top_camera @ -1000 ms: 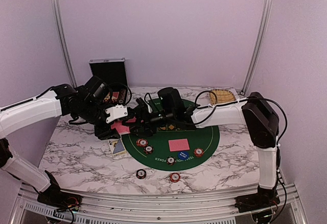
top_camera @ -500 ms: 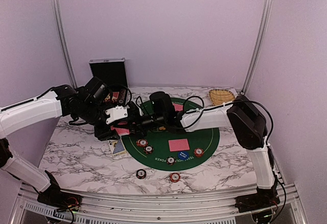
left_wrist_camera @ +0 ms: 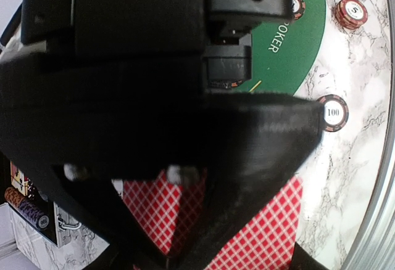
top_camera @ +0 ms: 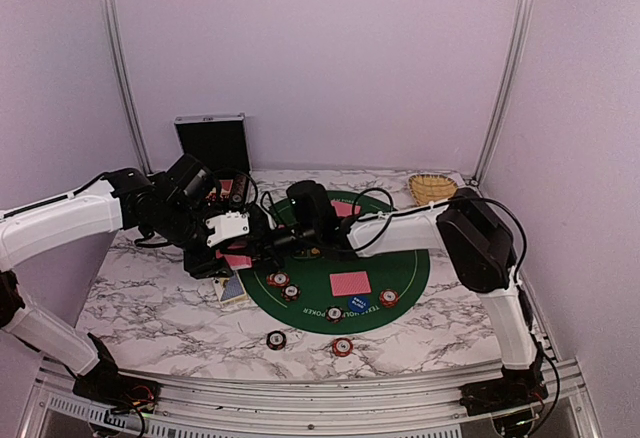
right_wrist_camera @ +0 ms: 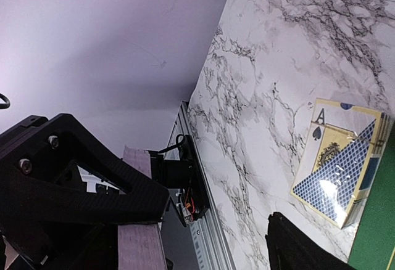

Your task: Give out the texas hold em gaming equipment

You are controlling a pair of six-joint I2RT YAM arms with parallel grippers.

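— What's closest to us?
— A dark chip (top_camera: 276,339) and a red chip (top_camera: 342,346) on the marble (top_camera: 150,308), at six o'clock off the green felt (top_camera: 410,263). On the felt there's a blue button (top_camera: 358,305), then a single card (top_camera: 350,283) lying face down.
— And the claws?
— At nine o'clock, just past a blue card box (top_camera: 232,288), the left claw (top_camera: 243,248) is clamped on red-backed cards (left_wrist_camera: 271,220). The right claw (top_camera: 272,247) is just beside them, fingers apart, nothing in it.
— Farther back?
— Black case (top_camera: 212,143) at eleven, wicker basket (top_camera: 432,188) at two.
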